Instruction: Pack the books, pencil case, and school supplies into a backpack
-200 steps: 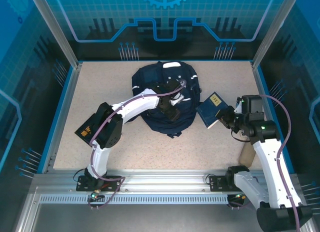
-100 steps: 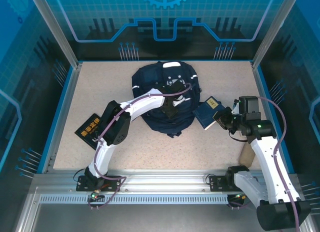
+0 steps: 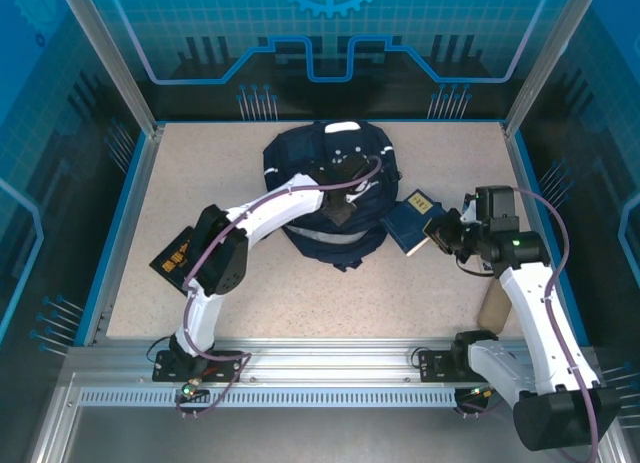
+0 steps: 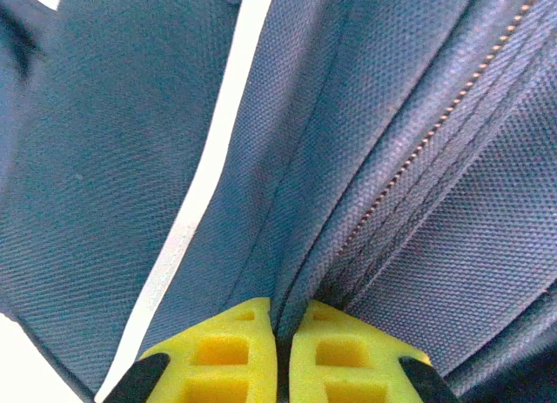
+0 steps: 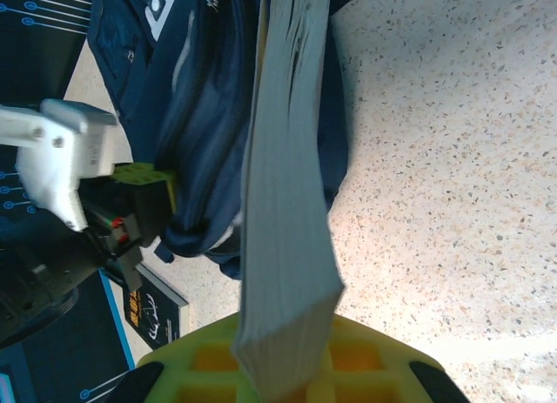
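The navy backpack [image 3: 330,183] lies at the table's middle, its white stripe and zipper [image 4: 435,133] close up in the left wrist view. My left gripper [image 4: 283,342] is shut on a fold of its fabric [image 4: 287,246] beside the zipper, and it is on the bag's front [image 3: 340,208] from above. My right gripper [image 3: 445,233] is shut on a dark-blue book [image 3: 415,221], held edge-on with its pages showing [image 5: 287,203], just right of the backpack [image 5: 209,116]. A second book [image 3: 180,255] lies flat at the left, partly under the left arm.
A tan oblong thing [image 3: 492,305] lies near the table's right edge beside the right arm; I cannot tell whether it is the pencil case. Blue walls and metal posts ring the table. Bare speckled tabletop [image 3: 400,293] lies in front of the backpack.
My left gripper has closed on the backpack fabric. The right gripper has carried the book slightly left, toward the backpack.
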Action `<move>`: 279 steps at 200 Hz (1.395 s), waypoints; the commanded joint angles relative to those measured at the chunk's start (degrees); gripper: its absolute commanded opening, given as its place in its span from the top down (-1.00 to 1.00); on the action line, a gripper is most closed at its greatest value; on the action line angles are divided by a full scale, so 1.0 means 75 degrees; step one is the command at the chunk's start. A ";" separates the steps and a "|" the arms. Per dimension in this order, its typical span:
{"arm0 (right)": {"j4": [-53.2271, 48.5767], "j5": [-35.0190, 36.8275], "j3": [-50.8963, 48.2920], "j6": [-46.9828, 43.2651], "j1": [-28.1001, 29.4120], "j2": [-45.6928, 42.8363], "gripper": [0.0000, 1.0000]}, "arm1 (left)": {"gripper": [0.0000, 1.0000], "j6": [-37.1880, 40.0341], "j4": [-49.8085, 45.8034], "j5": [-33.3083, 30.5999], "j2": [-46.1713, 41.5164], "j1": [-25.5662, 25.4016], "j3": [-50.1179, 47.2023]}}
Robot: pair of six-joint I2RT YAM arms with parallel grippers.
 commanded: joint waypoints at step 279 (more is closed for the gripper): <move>0.3570 -0.1478 -0.0174 0.1454 0.1647 0.0852 0.84 | 1.00 -0.1412 0.1371 -0.0034 -0.1902 0.0074 0.0420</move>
